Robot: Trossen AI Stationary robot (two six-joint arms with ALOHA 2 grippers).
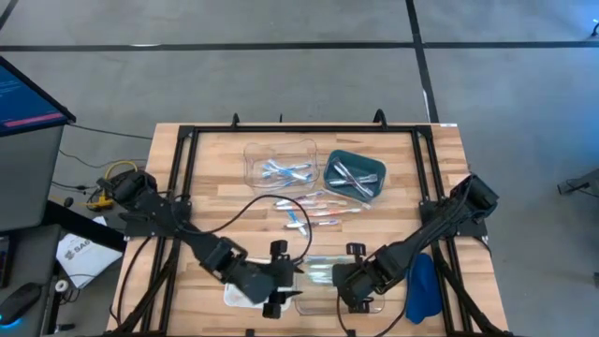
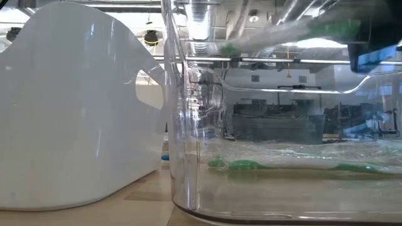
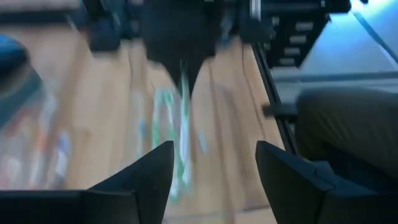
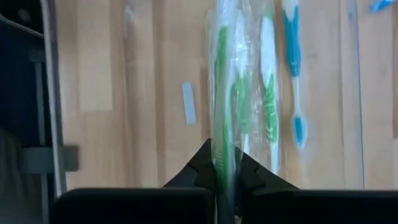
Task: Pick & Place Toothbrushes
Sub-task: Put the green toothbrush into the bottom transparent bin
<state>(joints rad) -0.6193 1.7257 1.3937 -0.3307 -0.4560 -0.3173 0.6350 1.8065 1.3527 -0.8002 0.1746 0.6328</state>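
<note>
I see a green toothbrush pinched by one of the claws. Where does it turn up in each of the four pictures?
High view: green toothbrush at the near table edge, between the left gripper and right gripper.
Low view: blurred green streak across the top, above the clear tray.
Left wrist view: blurred green strip hanging ahead of the open fingers.
Right wrist view: upright in the centre, pinched by the shut fingers.
Shared landmark: the right gripper holding it.

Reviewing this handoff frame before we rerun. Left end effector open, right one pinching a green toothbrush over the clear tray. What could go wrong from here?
1. The right end effector pinches the green toothbrush only at its end, so it may swing or slip.
2. The left end effector stands open close by; the arms could clip each other.
3. The clear tray is light and may shift if nudged.
</note>
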